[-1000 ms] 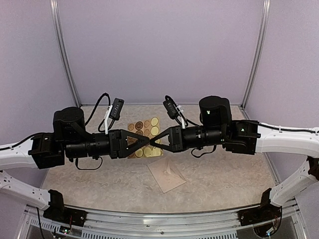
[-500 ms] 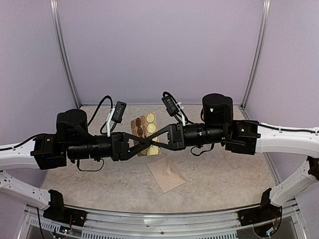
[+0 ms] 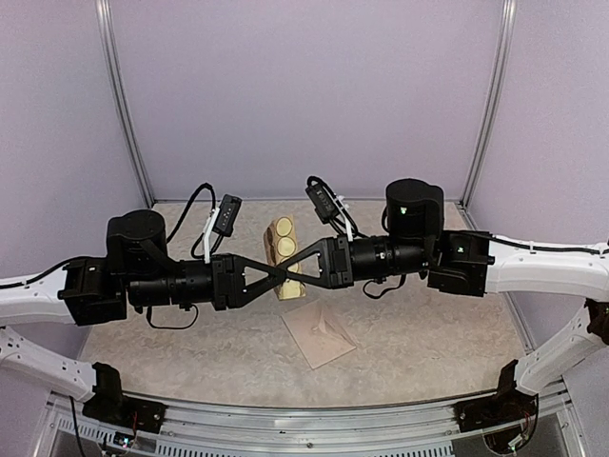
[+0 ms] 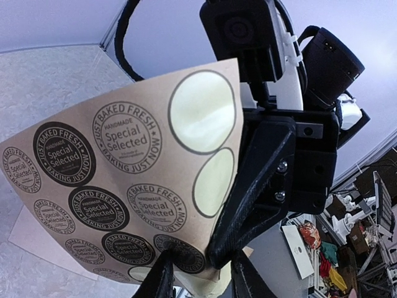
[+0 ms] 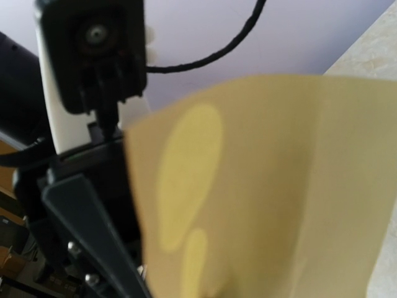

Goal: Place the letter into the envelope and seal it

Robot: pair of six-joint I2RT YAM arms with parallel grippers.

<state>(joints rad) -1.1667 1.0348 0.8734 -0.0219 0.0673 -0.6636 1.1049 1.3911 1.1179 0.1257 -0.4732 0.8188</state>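
Observation:
The envelope (image 3: pixel 319 333) lies flat on the table, pinkish-beige, below both grippers. The letter does not show in any view. A brown sheet of round stickers (image 3: pixel 283 243) is held up in the air, steeply tilted. My right gripper (image 3: pixel 276 281) is shut on its lower edge. The printed face (image 4: pixel 124 167) shows in the left wrist view, and the plain back (image 5: pixel 260 186) fills the right wrist view and hides that gripper's fingers. My left gripper (image 4: pixel 203 279) crosses the right one, its jaws apart astride the sheet's bottom corner and the right gripper's tip (image 4: pixel 218 256). One left finger (image 4: pixel 162 276) overlaps a dark sticker.
Both arms meet nose to nose above the middle of the speckled table (image 3: pixel 447 352). Lilac walls with metal posts (image 3: pixel 124 105) close in the back and sides. The left wrist camera housing (image 5: pixel 93 49) hangs close in front of the right wrist view.
The sticker sheet has swung from nearly flat to steeply upright. The two grippers have pushed past each other and now cross. The left jaws have narrowed.

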